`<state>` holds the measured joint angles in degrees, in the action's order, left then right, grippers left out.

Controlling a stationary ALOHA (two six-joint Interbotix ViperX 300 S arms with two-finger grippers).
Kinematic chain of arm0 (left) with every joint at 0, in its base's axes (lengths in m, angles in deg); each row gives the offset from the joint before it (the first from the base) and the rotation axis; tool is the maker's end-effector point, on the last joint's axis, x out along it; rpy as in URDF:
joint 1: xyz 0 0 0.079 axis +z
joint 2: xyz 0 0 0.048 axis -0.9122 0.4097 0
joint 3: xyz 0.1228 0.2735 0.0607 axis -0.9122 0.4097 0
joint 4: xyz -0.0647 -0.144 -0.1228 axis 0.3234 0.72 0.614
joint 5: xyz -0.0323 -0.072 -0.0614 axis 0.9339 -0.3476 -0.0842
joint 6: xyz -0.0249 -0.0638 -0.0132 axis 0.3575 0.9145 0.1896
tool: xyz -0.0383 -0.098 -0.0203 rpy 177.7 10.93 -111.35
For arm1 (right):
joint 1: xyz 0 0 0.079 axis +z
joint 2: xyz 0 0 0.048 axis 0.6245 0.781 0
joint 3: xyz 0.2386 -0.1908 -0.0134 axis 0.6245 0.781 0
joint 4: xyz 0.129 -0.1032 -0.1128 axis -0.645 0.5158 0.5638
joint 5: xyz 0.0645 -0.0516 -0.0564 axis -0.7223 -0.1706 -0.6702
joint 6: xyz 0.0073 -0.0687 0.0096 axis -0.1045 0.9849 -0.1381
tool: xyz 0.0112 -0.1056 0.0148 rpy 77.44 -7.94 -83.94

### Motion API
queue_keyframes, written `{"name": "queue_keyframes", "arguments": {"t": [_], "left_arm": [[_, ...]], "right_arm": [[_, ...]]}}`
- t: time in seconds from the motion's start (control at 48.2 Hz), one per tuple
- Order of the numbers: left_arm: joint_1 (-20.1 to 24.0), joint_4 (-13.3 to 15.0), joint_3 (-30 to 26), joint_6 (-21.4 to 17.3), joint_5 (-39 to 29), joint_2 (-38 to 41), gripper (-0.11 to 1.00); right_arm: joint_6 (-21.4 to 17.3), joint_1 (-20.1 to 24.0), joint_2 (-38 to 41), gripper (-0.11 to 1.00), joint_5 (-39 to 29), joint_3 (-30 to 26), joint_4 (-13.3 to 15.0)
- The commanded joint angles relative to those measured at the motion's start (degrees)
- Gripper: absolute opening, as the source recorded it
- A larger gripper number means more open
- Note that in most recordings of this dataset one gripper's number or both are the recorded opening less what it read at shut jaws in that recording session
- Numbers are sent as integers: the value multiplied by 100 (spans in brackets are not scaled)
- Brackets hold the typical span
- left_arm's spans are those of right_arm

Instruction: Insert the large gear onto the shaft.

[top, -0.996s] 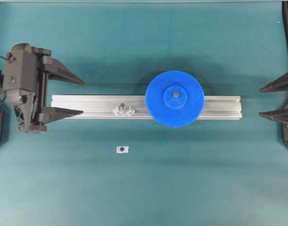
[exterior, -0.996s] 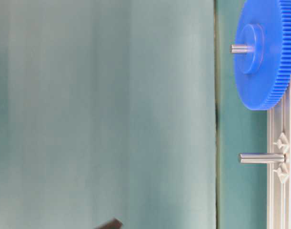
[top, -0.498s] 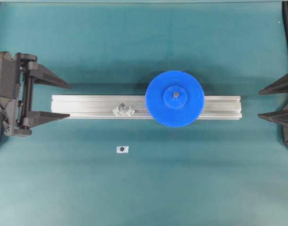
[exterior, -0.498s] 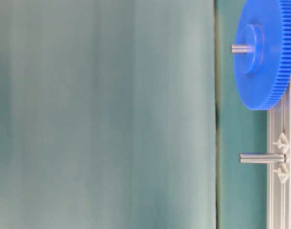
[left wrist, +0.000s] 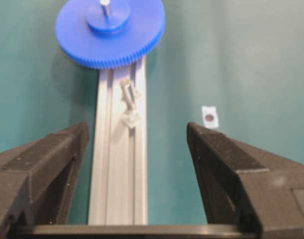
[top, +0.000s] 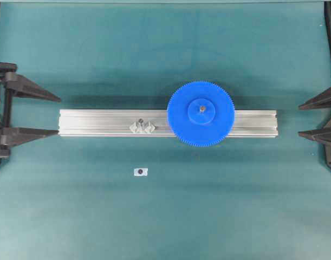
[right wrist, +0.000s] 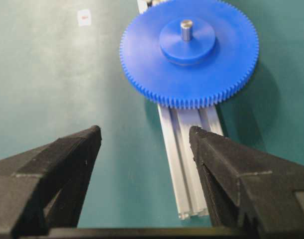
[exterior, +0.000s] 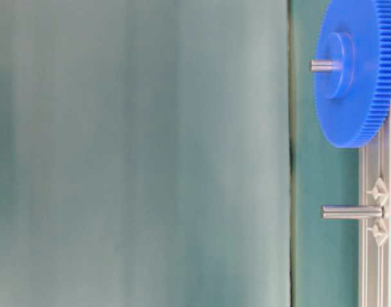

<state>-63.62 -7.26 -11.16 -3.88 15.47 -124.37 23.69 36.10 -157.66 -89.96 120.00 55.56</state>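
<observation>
1. Your rail [top: 100, 123] lies across the middle of the table [top: 165, 216].
2. Your large gear [top: 201, 114] sits on the shaft [top: 201, 109] toward the rail's right end.
3. Your left gripper [top: 32, 114], at the table's left edge, and right gripper [top: 309, 119], at its right edge, both gape empty, well apart from the gear.

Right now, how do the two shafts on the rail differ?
The shaft at the rail's right half carries the large gear, only its tip poking through the hub. The other shaft is bare, its clear tabs showing at the foot. Both stand upright on the rail and look alike.
</observation>
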Motion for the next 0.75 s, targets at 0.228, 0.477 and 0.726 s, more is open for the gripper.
{"name": "queue_keyframes", "arguments": {"t": [0.228, 0.477, 0.726], "left_arm": [[-18, -18, 211, -9, 26, -694, 72], [-26, -18, 448, -18, 18, -729, 72], [-26, -18, 747, -123, 62, -984, 72]], "right_arm": [[-53, -18, 53, 79, 53, 0, 9], [-44, -18, 53, 79, 255, 132, 18], [-97, -18, -35, 79, 299, 229, 18]]}}
